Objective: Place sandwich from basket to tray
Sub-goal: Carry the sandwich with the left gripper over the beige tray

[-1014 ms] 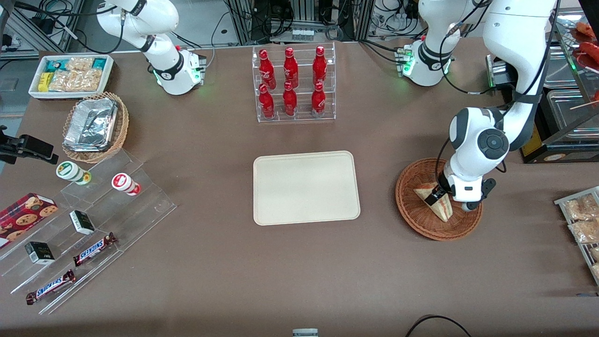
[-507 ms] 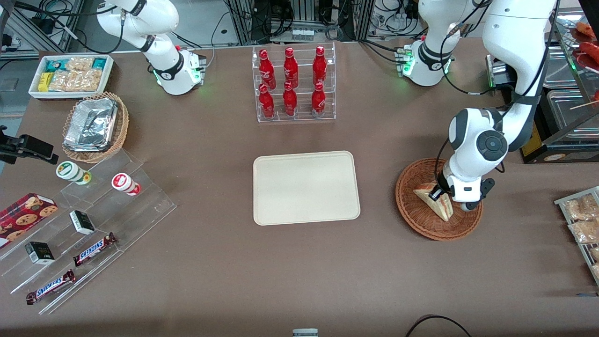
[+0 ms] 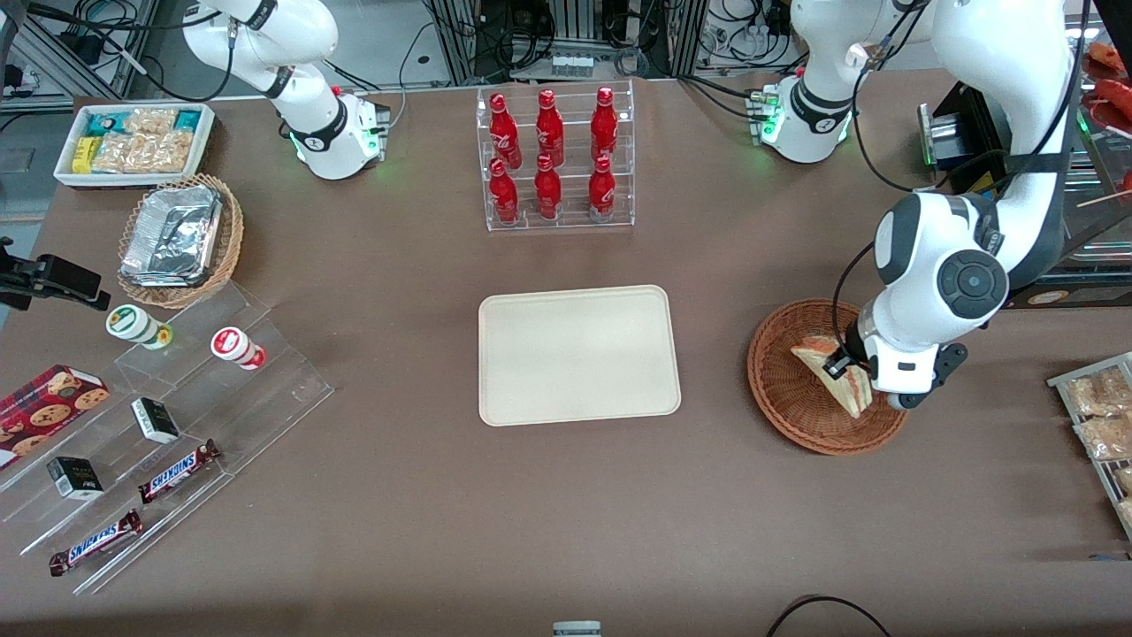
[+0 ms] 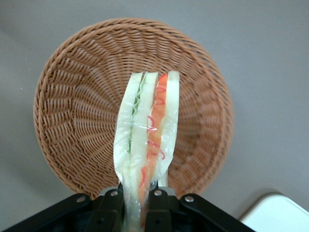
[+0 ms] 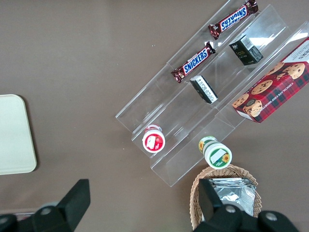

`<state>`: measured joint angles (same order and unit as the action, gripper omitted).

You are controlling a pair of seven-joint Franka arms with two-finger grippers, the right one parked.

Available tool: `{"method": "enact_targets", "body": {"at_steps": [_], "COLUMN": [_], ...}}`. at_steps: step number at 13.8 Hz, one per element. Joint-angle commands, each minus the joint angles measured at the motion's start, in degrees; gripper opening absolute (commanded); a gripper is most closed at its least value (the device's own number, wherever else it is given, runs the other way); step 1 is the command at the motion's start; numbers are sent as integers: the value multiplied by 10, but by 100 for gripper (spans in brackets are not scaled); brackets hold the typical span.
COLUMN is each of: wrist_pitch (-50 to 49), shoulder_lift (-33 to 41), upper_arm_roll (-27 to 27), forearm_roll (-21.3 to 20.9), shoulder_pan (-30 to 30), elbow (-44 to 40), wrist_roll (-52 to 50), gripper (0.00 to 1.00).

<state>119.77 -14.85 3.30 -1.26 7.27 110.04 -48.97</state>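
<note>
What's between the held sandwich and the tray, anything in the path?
Nothing visible. The gripper is shut on the sandwich above the basket; only bare table lies between basket and tray, whose surface holds nothing.

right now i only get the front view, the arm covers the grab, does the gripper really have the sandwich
Observer: Yes. In the left wrist view the gripper is shut on the sandwich, clamping its narrow end.
Operator: is it off the basket yet
Observer: It looks so. The wedge hangs edge-on above the basket, with the weave showing around it.
Operator: anything stuck to it
Observer: Clear wrap covers the bread; nothing else clings to it.
Operator: tray in sight from there
Observer: Only one pale corner of the tray shows, with bare table between it and the basket.
</note>
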Motion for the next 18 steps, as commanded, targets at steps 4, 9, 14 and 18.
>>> {"method": "enact_targets", "body": {"at_steps": [4, 9, 14, 18], "wrist_pitch": [-19, -19, -21, -24], "shoulder_lift": [-39, -93, -188, -253], "upper_arm_roll": [79, 172, 175, 173], "forearm_roll": [-6, -18, -71, -97], "shoulder_pan": [3, 8, 120, 181], "elbow": [-67, -104, -199, -271], "wrist_roll": [19, 19, -28, -114], "gripper": [0, 0, 0, 0]}}
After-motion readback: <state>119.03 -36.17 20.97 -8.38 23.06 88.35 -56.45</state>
